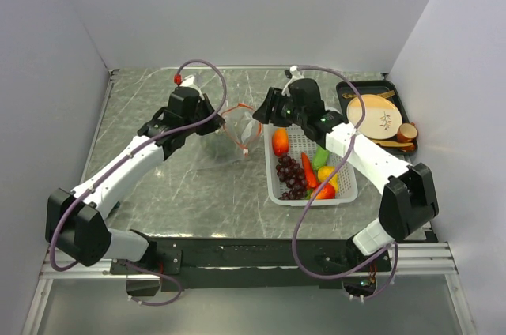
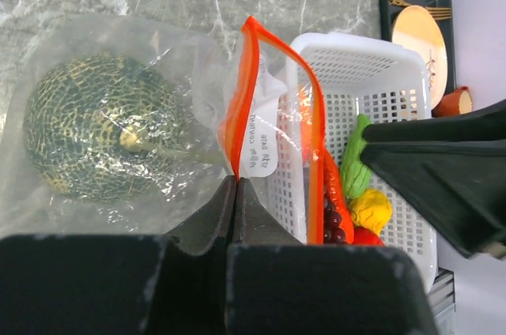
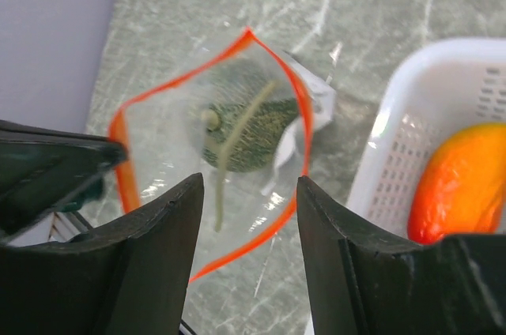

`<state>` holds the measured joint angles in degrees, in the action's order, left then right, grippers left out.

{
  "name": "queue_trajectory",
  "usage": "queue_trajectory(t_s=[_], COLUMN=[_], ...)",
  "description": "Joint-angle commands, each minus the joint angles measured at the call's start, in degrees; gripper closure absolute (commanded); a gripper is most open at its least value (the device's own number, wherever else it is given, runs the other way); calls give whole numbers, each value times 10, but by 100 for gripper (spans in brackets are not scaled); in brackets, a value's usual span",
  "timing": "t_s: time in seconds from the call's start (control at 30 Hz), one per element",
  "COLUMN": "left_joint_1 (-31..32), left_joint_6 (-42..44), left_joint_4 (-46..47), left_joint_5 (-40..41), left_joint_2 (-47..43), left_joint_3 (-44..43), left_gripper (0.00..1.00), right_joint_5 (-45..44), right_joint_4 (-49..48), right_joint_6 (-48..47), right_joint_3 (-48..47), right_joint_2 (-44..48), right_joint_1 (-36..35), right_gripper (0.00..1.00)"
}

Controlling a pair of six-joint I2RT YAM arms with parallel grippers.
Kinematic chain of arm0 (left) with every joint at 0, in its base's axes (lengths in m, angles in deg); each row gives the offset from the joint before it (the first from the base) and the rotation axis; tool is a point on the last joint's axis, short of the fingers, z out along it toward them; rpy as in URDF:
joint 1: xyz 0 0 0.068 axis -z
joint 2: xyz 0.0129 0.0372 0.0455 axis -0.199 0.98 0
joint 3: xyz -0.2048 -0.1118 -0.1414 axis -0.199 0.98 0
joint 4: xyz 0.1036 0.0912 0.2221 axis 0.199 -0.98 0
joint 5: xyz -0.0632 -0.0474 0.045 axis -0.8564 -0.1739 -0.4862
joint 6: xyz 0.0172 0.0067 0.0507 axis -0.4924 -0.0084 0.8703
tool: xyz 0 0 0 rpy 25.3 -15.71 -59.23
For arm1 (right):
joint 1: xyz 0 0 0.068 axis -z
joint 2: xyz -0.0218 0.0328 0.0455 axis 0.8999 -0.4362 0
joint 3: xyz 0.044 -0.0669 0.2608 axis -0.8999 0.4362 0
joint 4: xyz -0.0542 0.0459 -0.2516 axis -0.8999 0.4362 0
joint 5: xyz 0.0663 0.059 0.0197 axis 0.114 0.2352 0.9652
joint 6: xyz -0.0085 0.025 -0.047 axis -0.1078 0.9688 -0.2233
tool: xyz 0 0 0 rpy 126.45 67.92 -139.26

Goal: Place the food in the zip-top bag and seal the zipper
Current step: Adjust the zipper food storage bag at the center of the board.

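The clear zip-top bag [image 1: 229,133] lies on the marble table, its mouth held wide. Inside it sits a dark green netted round fruit [image 2: 99,126]. My left gripper [image 2: 236,181] is shut on the orange-red zipper [image 2: 247,90] at one edge of the mouth. My right gripper [image 3: 249,185] hovers open just above the bag's mouth [image 3: 213,137], nothing between its fingers. The other food lies in the white basket [image 1: 273,193]: an orange-red tomato [image 1: 280,142], purple grapes [image 1: 290,175], a carrot [image 1: 307,169], and green [image 2: 356,165] and yellow [image 2: 370,210] pieces.
A black tray [image 1: 345,90] at the back right holds a tan round plate [image 1: 371,116] and a small brown cup [image 1: 407,131]. The basket stands right beside the bag's mouth. Grey walls close in the table at left, back and right.
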<state>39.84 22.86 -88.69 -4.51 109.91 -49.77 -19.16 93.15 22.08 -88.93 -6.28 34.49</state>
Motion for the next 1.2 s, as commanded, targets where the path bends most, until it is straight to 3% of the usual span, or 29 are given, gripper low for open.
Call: queue_trajectory(t_s=[0.0, 0.4, 0.57, 0.63, 0.8, 1.07, 1.17], left_joint_1=[0, -1, -1, 0, -1, -1, -1], left_joint_6=[-1, -1, 0, 0, 2, 6, 4], left_joint_4=[16, 18, 20, 20, 23, 26, 32], left_joint_5=[-8, -18, -20, -23, -28, -24, -29], left_joint_2=[-13, 12, 20, 25, 33, 34, 35], left_joint_3=[-36, -52, -49, -48, -57, -56, -54], left_gripper=[99, 99, 99, 99, 99, 99, 99], right_joint_5=[-12, 113, 140, 142, 162, 196, 204], right_joint_4=[31, 17, -40, -53, -23, -46, -55], right_joint_6=[14, 62, 116, 134, 140, 179, 184], right_joint_3=[-15, -30, 31, 47, 43, 97, 103], right_joint_2=[-12, -67, -31, -15, -21, 30, 35], right_joint_1=[-1, 2, -1, -4, -4, -8, -11], right_gripper=[41, 41, 40, 44, 47, 43, 50])
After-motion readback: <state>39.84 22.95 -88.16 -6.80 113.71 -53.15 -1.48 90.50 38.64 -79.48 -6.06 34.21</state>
